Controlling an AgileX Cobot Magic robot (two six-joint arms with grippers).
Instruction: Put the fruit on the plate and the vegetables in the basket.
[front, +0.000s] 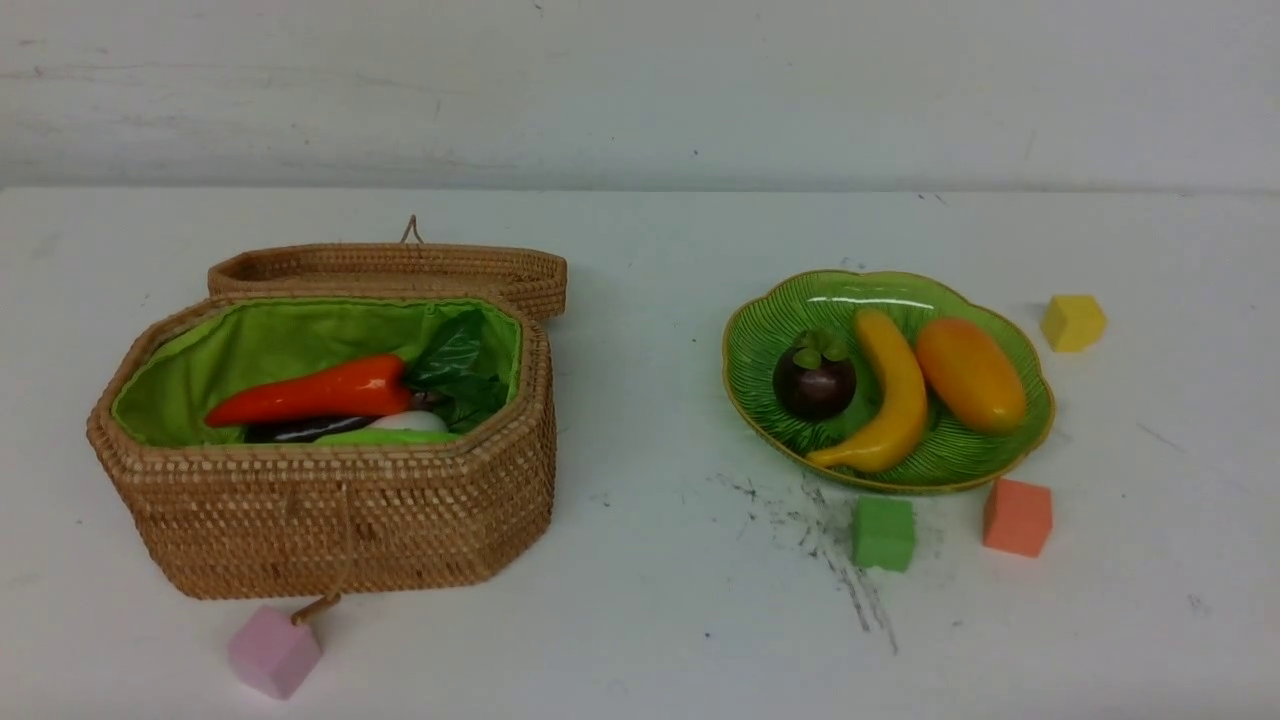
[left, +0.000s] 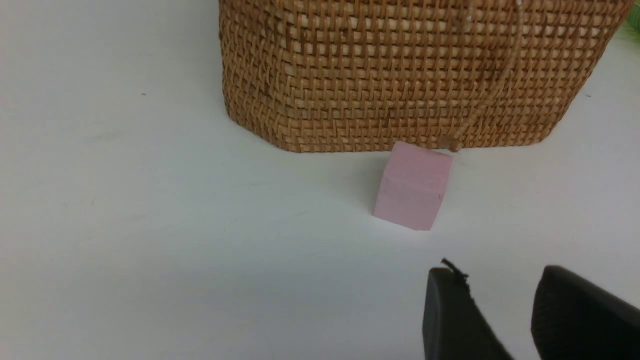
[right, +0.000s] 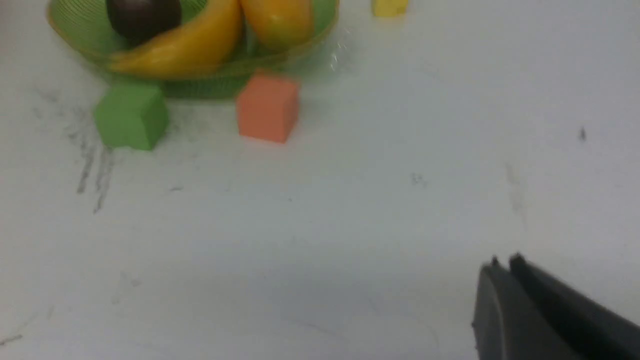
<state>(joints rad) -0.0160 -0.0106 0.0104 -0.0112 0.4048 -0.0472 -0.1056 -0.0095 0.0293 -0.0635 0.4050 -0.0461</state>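
1. The front view shows a white counter (front: 640, 620) with neither arm in sight. The sorting looks finished as far as can be judged.
2. Ahead of the left end effector (left: 500, 305) stands the wicker basket (front: 340, 500), lid folded back. Its wall is close in front of the fingertips, with a pink cube (left: 412, 186) between them, just beside the basket's base.
3. Inside the basket lie the orange-red pepper (front: 320, 392), its long axis running across the basket, and under it the dark eggplant (front: 300, 429), a sliver of white radish (front: 410, 421) and a strip of green cucumber (front: 385, 437).
4. The left end effector is empty, its two black fingers parted by a modest gap.
5. Ahead of the right end effector (right: 505, 280), well apart from it, sits the green plate (front: 790, 310). It holds the mangosteen (front: 813, 380), the banana (front: 890, 400) and the mango (front: 970, 373), both long fruits pointing away from the robot.
6. The right end effector holds nothing, its fingers pressed together.
7. Green (front: 884, 533), orange (front: 1017, 516) and yellow (front: 1072, 322) cubes sit near the plate.
8. No piece remains outside, so I judge neither arm needs another reach.
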